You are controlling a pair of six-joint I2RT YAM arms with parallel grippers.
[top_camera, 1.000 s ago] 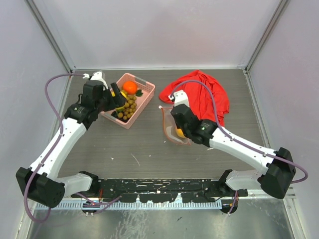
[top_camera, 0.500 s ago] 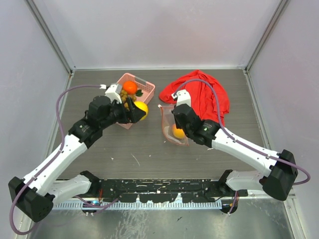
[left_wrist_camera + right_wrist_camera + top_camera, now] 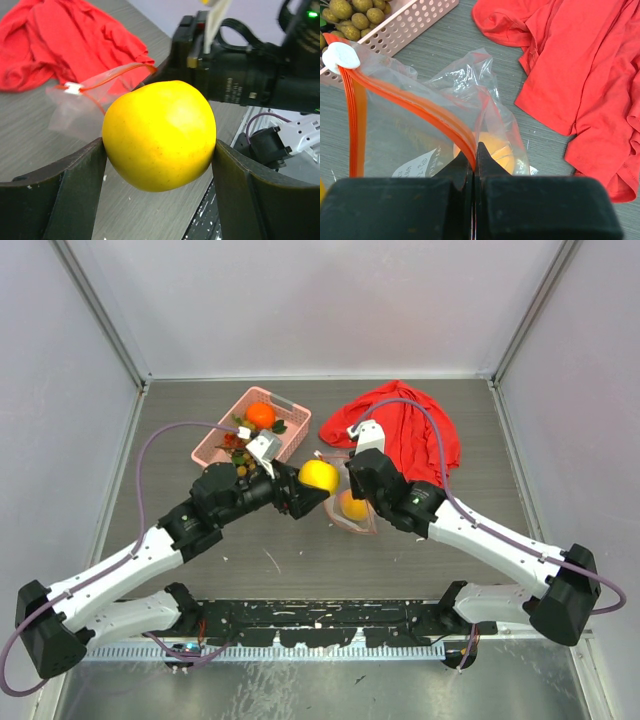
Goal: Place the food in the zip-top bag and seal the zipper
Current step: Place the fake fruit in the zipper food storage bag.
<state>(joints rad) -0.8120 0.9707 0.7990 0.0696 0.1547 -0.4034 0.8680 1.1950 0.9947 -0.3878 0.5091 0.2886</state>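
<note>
My left gripper, clamping a yellow fruit, has reached 9 o'clock of the zip-top bag my right gripper pinches; insertion next.

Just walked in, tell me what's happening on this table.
The left claw holds a yellow fruit in the air next to the zip-top bag. The right claw is shut on the bag's zipper edge, holding the mouth up. One round fruit is already inside. The orange and the berries sit in the pink basket; the zipper is not sealed.
</note>
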